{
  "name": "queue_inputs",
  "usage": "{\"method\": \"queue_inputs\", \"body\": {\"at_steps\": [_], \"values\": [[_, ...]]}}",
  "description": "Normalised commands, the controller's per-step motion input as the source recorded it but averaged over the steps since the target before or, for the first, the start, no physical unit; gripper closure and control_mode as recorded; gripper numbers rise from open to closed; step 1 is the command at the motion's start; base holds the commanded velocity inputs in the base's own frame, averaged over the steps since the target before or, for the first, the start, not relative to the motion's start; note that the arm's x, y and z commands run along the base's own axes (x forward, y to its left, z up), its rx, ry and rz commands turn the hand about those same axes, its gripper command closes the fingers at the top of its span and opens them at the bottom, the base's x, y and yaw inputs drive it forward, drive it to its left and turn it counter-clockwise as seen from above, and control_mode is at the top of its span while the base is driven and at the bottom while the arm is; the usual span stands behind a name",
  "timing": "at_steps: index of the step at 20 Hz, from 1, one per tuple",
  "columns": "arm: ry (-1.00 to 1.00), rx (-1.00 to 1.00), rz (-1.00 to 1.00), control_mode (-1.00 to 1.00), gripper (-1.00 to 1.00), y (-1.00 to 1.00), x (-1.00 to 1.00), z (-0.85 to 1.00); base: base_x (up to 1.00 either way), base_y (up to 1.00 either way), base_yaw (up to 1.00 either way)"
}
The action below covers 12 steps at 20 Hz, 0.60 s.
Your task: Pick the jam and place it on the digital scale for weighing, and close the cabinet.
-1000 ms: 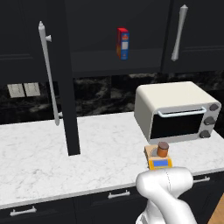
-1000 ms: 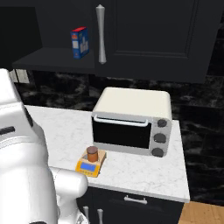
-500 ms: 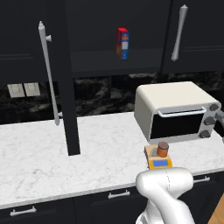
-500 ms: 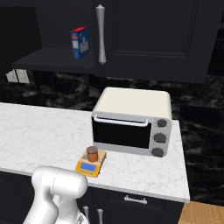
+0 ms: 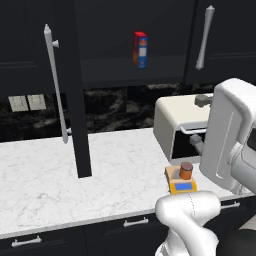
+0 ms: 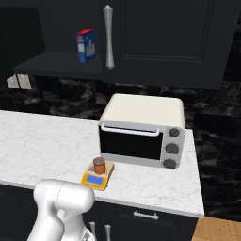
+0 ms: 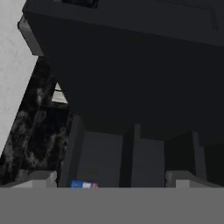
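Jam on the scale, cabinet open

Your jam [image 5: 186, 170] sat on the scale [image 5: 181, 182] on the bench [image 5: 40, 180]. The cabinet [image 5: 76, 100] door stood open. Your fingers [image 7: 43, 178] were wide, holding nothing.

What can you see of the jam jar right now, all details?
The jam is a small, squat orange-brown cylinder with a darker brown lid, plain with no readable label. It stands upright and closed on the tan platform of the digital scale, near the front edge of the white marble counter, just in front of the toaster oven. In the right base view it sits at the scale's back half, behind the blue display. Only the scale touches it.
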Motion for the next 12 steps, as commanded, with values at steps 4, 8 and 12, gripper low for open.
{"method": "queue_inputs", "body": {"at_steps": [4, 8, 12], "values": [[-0.14, 0.04, 0.00, -1.00, -1.00, 1.00, -0.01, -0.44, 0.00, 0.00, 0.00], [-0.17, 0.12, 0.00, -1.00, -1.00, 1.00, -0.16, -0.38, 0.00, 0.00, 0.00], [-0.17, 0.19, 0.00, -1.00, -1.00, 0.97, -0.38, -0.15, 0.00, 0.00, 0.00]]}}
